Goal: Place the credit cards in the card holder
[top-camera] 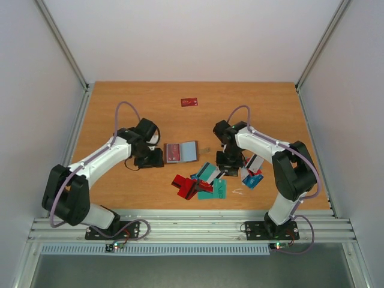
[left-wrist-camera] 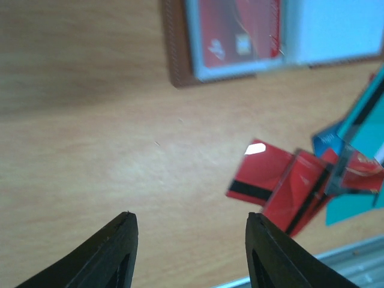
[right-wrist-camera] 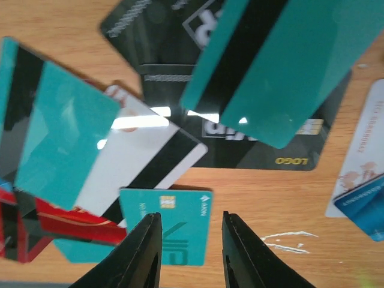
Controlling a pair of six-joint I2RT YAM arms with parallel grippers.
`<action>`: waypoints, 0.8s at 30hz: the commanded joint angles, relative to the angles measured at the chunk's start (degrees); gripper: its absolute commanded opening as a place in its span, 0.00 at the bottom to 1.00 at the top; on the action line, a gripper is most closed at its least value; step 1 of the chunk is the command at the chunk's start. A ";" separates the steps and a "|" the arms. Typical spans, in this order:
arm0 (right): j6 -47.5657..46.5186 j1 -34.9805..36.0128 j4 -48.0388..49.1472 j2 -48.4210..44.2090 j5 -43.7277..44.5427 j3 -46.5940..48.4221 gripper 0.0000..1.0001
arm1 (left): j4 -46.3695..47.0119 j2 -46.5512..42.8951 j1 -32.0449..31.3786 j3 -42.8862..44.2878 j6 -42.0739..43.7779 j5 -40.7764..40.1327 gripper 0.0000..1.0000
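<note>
You are looking at a task that is only getting started. The card holder [left-wrist-camera: 176, 54] is lying open on the worktop [top-camera: 120, 108], just to the right of the left end effector [left-wrist-camera: 189, 223]. It is already carrying one credit card: a red card [left-wrist-camera: 237, 30] in one pocket and nothing in the other.

The left end effector is hanging released and empty, with bare wood showing between its jaws. The right end effector [right-wrist-camera: 191, 221] is hovering low over the pile [top-camera: 210, 180]. Its jaws are standing narrowly apart above a teal chip card [right-wrist-camera: 174, 225] and are gripping nothing that you can see.

Most of the work is still waiting:
- **Card holders:** one.
- **Cards inside it:** one.
- **Cards apart from the rest:** one dark red card [top-camera: 189, 102], lying alone well beyond both end effectors.
- **Cards in the pile:** at least eight are showing beneath and around the right end effector, in teal, red, white, black and blue. They are overlapping too much for an exact count.

I am judging that roughly a fifth or less of the cards are stowed.
</note>
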 commanded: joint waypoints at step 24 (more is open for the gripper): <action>15.36 12.69 5.84 4.71 3.01 -10.32 0.24 | 7.23 -6.17 -14.97 -6.48 -8.60 7.86 0.46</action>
